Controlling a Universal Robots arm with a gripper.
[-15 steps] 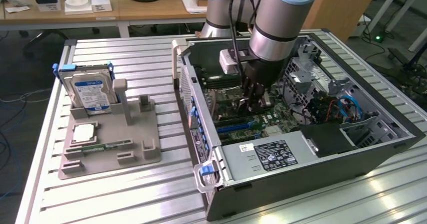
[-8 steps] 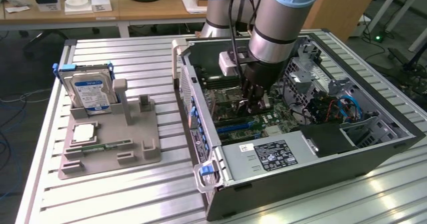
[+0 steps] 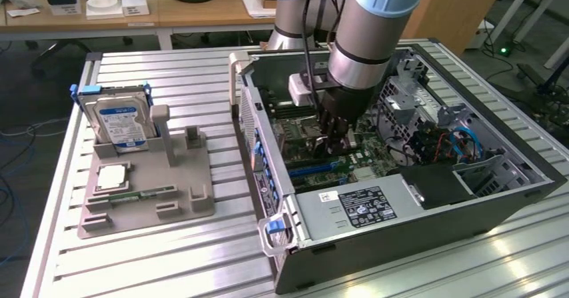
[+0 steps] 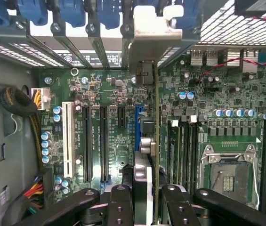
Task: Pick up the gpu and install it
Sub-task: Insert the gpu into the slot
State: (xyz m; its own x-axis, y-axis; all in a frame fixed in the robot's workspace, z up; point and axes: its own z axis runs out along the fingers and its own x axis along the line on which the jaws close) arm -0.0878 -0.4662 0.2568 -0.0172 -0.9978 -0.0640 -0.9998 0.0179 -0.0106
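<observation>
**GPU HELD EDGE-ON INSIDE THE CASE**

**Exterior view.** The open black-and-grey metal computer case [image 3: 400,238] lies on its side on the slatted aluminium desk [image 3: 178,258]. The arm reaches down into the case, and the black tool [image 3: 332,133] is low over the green motherboard [image 3: 307,135]. A silver boxed power supply [image 3: 356,208] with a dark label sits at the near end of the case. On the exterior view's left, well apart from the case, a grey moulded holder [image 3: 178,178] carries an upright silver hard drive [image 3: 122,125] with a blue-white label. A narrow green memory stick [image 3: 135,195] lies flat nearer the camera. From this angle the tool's fingers hide most of what they hold.

**Wrist view.** The tool [image 4: 147,200] is closed on the gpu [image 4: 144,176], a thin dark circuit card seen edge-on between the black fingers [image 4: 118,202]. Its pale metal end bracket [image 4: 151,33] reaches the row of rear openings in the case. The card runs just beside the blue expansion slot [image 4: 138,120], with the metal-framed processor socket [image 4: 229,172] on its other side. It cannot be told whether the card is seated in the slot.
</observation>
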